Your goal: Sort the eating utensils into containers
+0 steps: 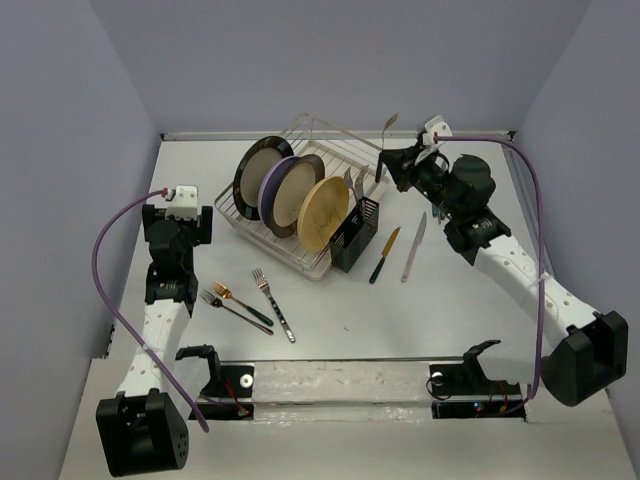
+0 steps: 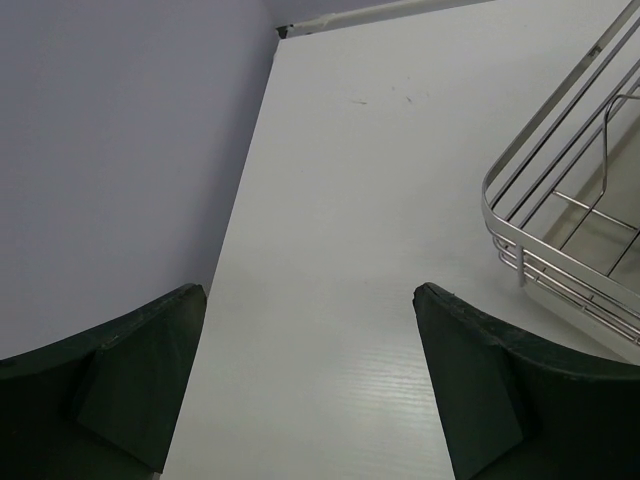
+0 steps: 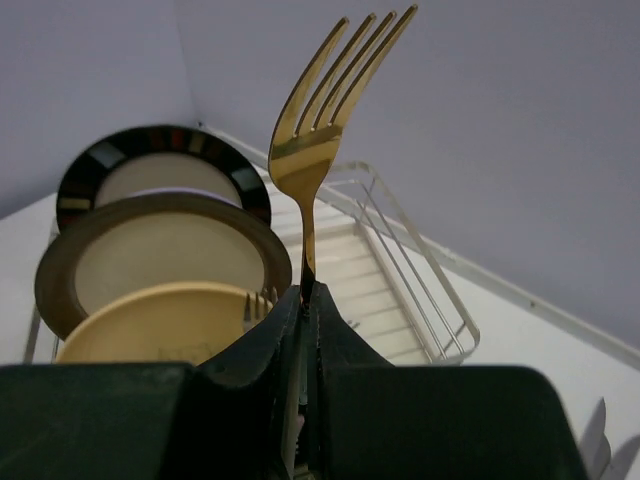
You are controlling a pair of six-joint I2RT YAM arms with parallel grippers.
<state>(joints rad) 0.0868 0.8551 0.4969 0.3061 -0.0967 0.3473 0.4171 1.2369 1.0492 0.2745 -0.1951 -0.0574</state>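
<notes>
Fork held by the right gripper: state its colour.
The fork is gold-toned, seen best in the right wrist view.

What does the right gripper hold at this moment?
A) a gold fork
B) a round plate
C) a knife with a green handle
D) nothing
A: in the right wrist view the right gripper is shut on the handle of a gold fork, whose tines stick out beyond it.
</notes>
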